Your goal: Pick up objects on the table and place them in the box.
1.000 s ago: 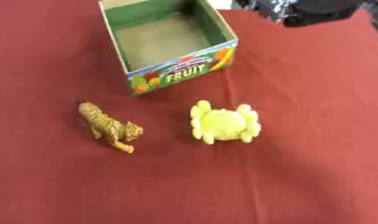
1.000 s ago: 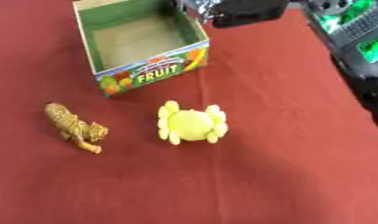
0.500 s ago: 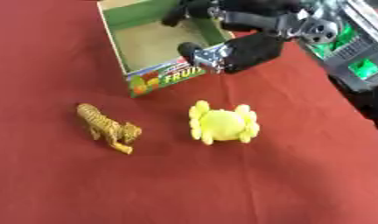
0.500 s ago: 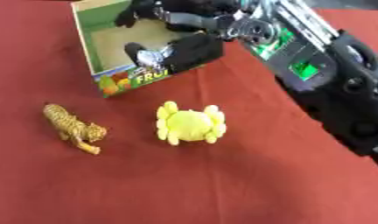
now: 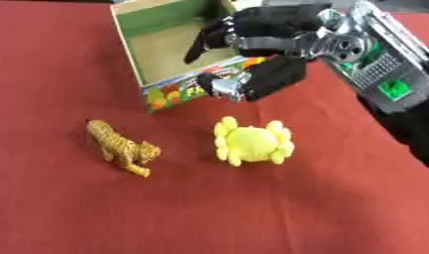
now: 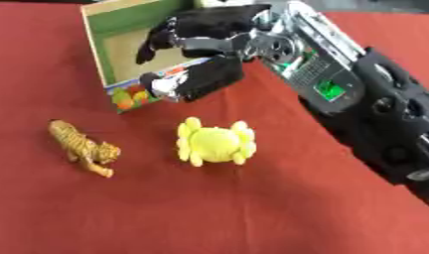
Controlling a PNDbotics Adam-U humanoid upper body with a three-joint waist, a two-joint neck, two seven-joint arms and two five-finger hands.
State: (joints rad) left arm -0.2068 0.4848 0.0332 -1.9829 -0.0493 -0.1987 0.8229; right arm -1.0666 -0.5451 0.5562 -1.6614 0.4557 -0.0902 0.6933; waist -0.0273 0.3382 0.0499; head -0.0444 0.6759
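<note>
- Right hand [image 5: 252, 59], black with silver joints, comes in from between three and four o'clock and hovers over the near wall of the box; its fingers are spread and only slightly bent, thumb apart below them, and it holds nothing.
- Left hand shows in neither view.
- Green-sided open cardboard box with a fruit picture on its front [image 5: 135, 59] stands at twelve o'clock on the red cloth-covered table [image 5: 252, 213], and what shows of its brown floor looks bare.
- Yellow soft toy, round with stubby lobes round its edge [image 5: 251, 145], lies near the centre, just toward six o'clock from the thumb and apart from it.
- Small striped orange-brown toy tiger [image 5: 120, 147] stands at nine o'clock from the yellow toy, well apart from the hand.
- Step in hand, as I judge it: reaching for the yellow toy, the nearer piece.
- Advice: bring the palm down straight over the round body, fingers on the far side and thumb on the near side, and close on the body, not on a lobe; lift clear before swinging over the box wall, and keep the arm off the front flap.
</note>
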